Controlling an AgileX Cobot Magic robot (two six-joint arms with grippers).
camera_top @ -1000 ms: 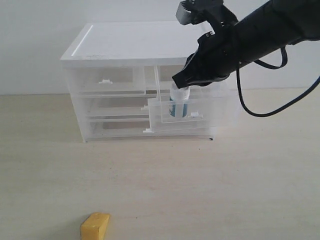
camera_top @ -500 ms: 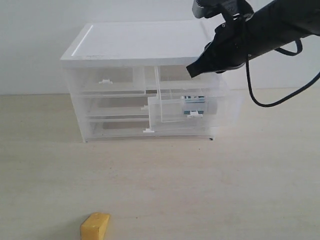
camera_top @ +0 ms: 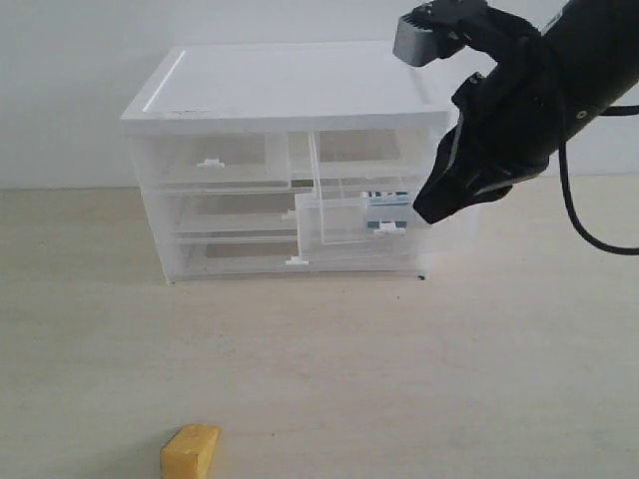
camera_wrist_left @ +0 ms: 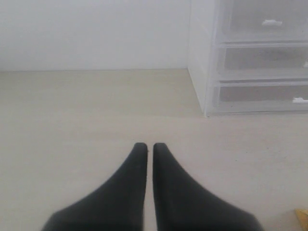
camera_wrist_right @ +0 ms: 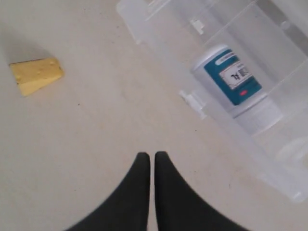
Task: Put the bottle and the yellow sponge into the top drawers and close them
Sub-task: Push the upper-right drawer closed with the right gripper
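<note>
Jaws on the left gripper [camera_wrist_left: 149, 144] are pressed together on nothing, low over the pale wooden desk [camera_top: 419, 379] off the side of the white cabinet [camera_top: 280, 85]; this arm is outside the exterior view. Those of the right gripper [camera_wrist_right: 152, 155] are likewise closed and empty, though from outside they merge into one dark mass by the cabinet's right front corner. A second ago this gripper held the small white bottle with the teal label [camera_wrist_right: 234, 82] upright over the pulled-out translucent top right drawer [camera_top: 339, 218]; now the bottle lies on its side inside that drawer and the gripper has come away. From outside, the bottle is only a blurred teal patch behind the drawer front; the right wrist view shows its label and ribbed cap clearly. The mustard-yellow wedge-shaped sponge [camera_top: 190, 451] lies unmoved on the desk, well out in front of the cabinet, cut off by the frame edge. The translucent top left drawer [camera_top: 210, 165] is shut.
</note>
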